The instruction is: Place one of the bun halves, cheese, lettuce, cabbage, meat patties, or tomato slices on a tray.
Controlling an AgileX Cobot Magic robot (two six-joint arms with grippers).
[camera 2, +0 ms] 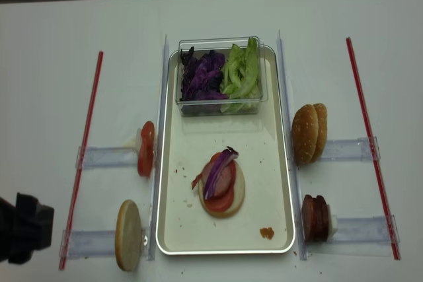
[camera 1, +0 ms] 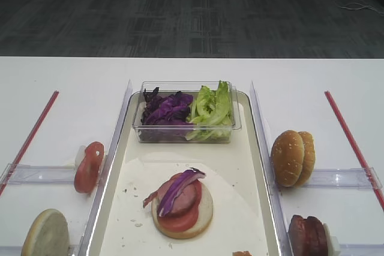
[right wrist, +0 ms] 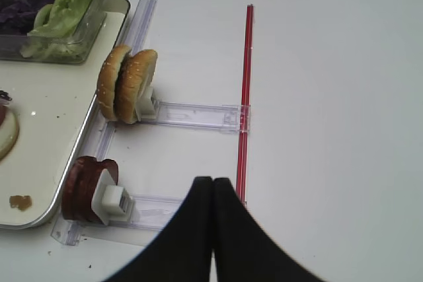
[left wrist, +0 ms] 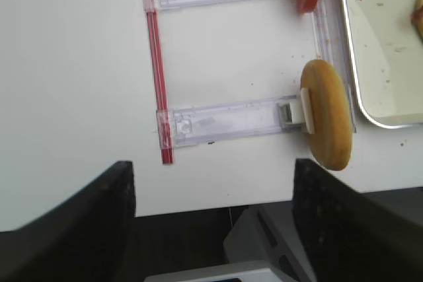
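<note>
**Half-built burger on the tray, both pincers back**

Nearest the lens, the left pincer (left wrist: 211, 216) hangs over the desk (camera 1: 180, 70) edge left of the tray (camera 2: 172, 229), its dark fingers (left wrist: 92, 222) spread wide and empty. Left of the tray stand a pale-faced bun half (camera 2: 129, 235) and red tomato slices (camera 2: 146, 148) on edge. On the tray lies a bun base stacked with tomato, a brown-pink patty and purple cabbage shreds (camera 2: 221, 181); at its far end a clear tub (camera 2: 220, 76) holds cabbage (camera 2: 201, 74) and crinkly lettuce (camera 2: 242, 70). Right of the tray stand seeded bun halves (camera 2: 309, 133) and meat patties (camera 2: 315, 217). The right pincer (right wrist: 212, 229) is pressed together, holding nothing.
</note>
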